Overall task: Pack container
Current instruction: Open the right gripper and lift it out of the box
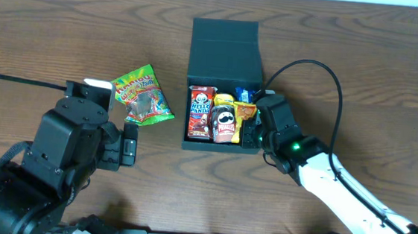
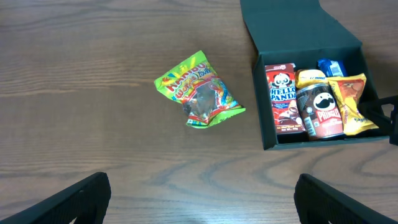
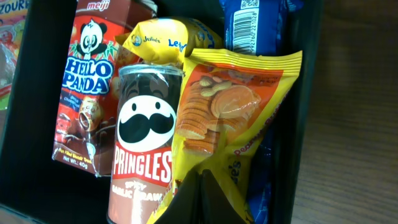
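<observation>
Box: the dark container (image 1: 226, 47) sits on the wooden table (image 1: 66, 31), with its flap lid folded back on the far side.
Inside the box: a red Hello Panda box (image 3: 84, 93) is on the left. A Pringles can (image 3: 146, 137) is in the middle. A yellow chip bag (image 3: 230, 112) is on the right. A Julie's packet (image 3: 165, 40) and a blue packet (image 3: 258, 25) are at the far end.
Outside the box: a green Haribo gummy bag (image 2: 199, 90) lies on the table, left of the box and not touching it.
My right gripper (image 3: 199, 190): it is in the box's near right corner, squeezed tight. Its tips are at the chip bag's near edge. I cannot tell if they pinch the bag.
My left gripper (image 2: 202, 186): it is spread wide and holds nothing, over the table left of the box.
</observation>
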Tool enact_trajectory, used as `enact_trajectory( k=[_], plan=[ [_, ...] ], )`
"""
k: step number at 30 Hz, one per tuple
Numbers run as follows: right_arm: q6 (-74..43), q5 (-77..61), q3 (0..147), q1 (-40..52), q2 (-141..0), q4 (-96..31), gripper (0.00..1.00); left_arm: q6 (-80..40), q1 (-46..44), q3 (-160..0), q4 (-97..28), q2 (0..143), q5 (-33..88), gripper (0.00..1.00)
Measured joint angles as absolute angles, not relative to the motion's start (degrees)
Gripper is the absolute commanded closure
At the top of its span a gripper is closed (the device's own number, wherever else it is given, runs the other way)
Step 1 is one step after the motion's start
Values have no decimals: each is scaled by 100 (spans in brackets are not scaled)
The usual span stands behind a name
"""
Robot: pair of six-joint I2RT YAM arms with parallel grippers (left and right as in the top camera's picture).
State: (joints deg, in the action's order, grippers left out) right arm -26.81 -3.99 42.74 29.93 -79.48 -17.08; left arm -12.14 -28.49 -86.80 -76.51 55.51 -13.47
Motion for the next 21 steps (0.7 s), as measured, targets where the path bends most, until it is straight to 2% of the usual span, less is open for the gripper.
enact_trajectory(
  k=[21],
  plan=[
    [-2471,-897,4274,2993,-7948,-1546,94,-1214,-2849,-8680,-7651,5551,-1347,5]
  ],
)
